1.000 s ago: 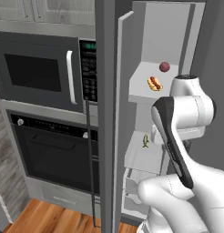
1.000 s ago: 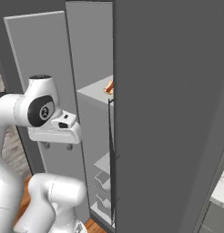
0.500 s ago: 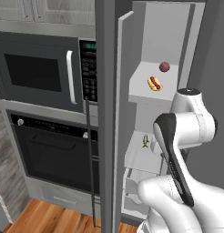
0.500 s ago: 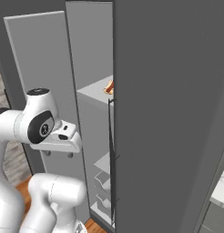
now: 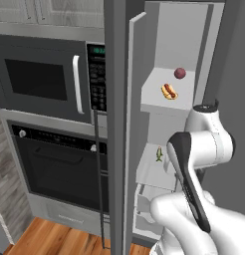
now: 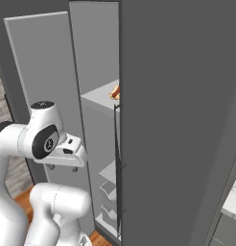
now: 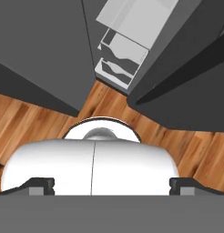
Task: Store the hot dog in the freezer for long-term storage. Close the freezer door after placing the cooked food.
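The hot dog [image 5: 169, 91] lies on a white shelf [image 5: 159, 103] inside the freezer [image 5: 177, 45]; its end also peeks past a dark panel [image 6: 114, 91]. The freezer door [image 5: 116, 124] stands open, edge-on, with its white lining [image 5: 137, 99] and its long bar handle [image 5: 98, 174] in sight. My gripper [image 6: 62, 167] hangs well below and in front of that shelf, pointing down. In the hand view the gripper [image 7: 111, 184] is open, the tips wide apart with nothing between them, over the wood floor [image 7: 36, 123].
A dark red ball [image 5: 180, 73] sits behind the hot dog, and a small green-yellow item [image 5: 158, 154] lies on a lower shelf. A black microwave [image 5: 45, 79] and oven [image 5: 60, 169] stand left of the door. A big dark grey panel [image 6: 182, 120] with a handle [image 6: 117, 163] is on the right.
The arm has sunk lower and drawn back from the shelf; the hand has dropped. The hot dog stays on the shelf and the door has not moved.
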Robot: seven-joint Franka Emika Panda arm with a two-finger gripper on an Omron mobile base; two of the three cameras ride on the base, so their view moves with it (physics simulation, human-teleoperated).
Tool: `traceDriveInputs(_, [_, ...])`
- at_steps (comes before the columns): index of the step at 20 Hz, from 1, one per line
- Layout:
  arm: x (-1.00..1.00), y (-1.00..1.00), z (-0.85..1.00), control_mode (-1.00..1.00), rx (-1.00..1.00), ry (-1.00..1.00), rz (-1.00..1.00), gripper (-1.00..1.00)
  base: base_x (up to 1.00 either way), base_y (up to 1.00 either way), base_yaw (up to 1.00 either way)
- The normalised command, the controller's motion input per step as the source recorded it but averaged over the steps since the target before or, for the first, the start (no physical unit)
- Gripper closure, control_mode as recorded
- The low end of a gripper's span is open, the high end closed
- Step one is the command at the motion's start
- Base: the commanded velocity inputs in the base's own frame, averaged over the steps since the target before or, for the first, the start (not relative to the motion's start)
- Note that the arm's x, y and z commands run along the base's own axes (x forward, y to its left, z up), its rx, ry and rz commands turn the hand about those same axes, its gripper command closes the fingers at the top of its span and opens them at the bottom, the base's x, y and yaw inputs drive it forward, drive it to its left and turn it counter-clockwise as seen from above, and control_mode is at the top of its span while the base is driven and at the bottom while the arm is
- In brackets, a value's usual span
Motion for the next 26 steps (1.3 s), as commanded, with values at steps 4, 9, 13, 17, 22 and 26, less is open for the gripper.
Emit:
traceDriveInputs(4, [0.00, 0.00, -0.06, -1.00, 0.00, 0.00, 0.00, -1.00, 0.00, 0.00, 0.00])
traceDriveInputs(9, [-0.01, 0.00, 0.00, 1.00, 0.00, 0.00, 0.00, -1.00, -0.03, 0.00, 0.00])
traceDriveInputs(13, [0.00, 0.00, 0.00, 1.00, 0.00, 0.00, 0.00, -1.00, -0.38, 0.03, -0.09])
traceDriveInputs(17, [0.00, 0.00, 0.00, 1.00, 0.00, 0.00, 0.00, -1.00, -0.65, 0.30, -0.30])
traceDriveInputs(22, [0.00, 0.00, 0.00, 1.00, 0.00, 0.00, 0.00, -1.00, -0.52, 0.31, -0.43])
traceDriveInputs(26, [0.00, 0.00, 0.00, 1.00, 0.00, 0.00, 0.00, -1.00, -0.19, 0.49, -0.57])
